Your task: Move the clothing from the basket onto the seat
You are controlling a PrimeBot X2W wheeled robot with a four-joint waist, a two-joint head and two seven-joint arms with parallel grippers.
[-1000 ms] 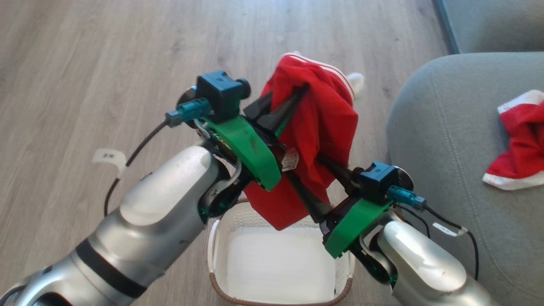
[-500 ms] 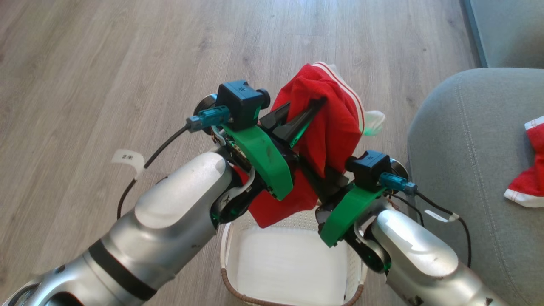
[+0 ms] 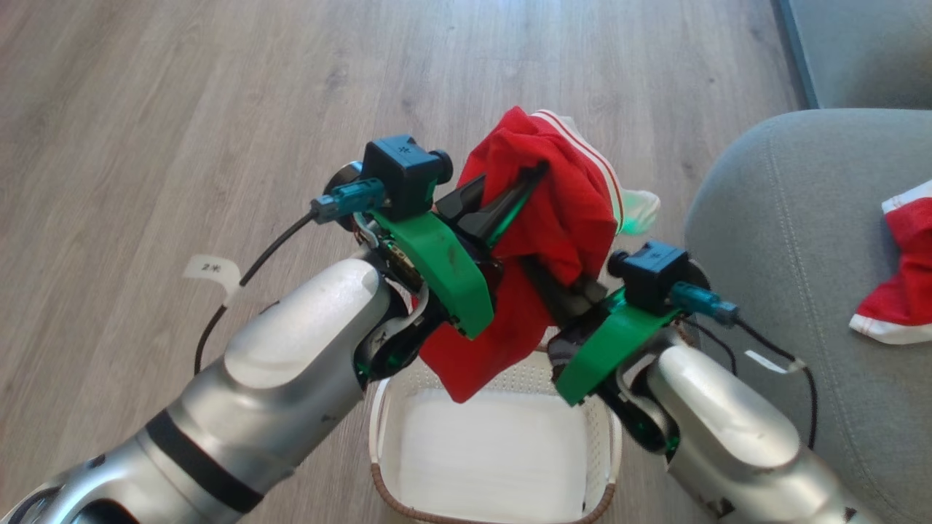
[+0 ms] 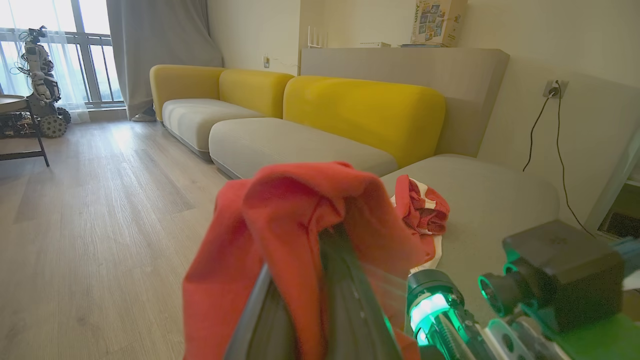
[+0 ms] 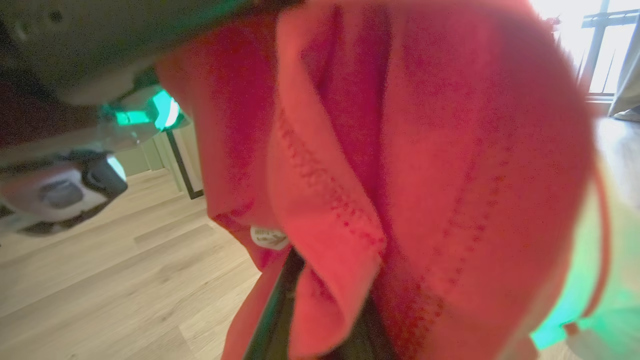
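Observation:
A red garment with white stripes (image 3: 561, 211) hangs bunched above the basket (image 3: 378, 489), an oval white tub with a brown rim and nothing in it. My left gripper (image 3: 528, 178) is shut on the garment's top fold, and red cloth runs between its fingers (image 4: 350, 300). From the right, my right gripper (image 3: 546, 276) reaches into the same cloth and is shut on it, its fingers (image 5: 277, 310) half buried in red fabric. The grey seat (image 3: 772, 218) lies to the right. On it rests another red-and-white garment (image 3: 899, 284), which is also in the left wrist view (image 4: 420, 207).
Light wooden floor (image 3: 182, 109) surrounds the basket. Beyond the seat (image 4: 495, 200) runs a long sofa with yellow backs (image 4: 360, 110). A wall socket with a hanging cable (image 4: 552, 90) is at the right, and another wheeled robot (image 4: 42, 80) stands by the window.
The head view has shifted a little. The left gripper keeps its hold on the red garment, and the right one has closed on it. The right gripper has come up closer to the left one, and the cloth hangs more bunched.

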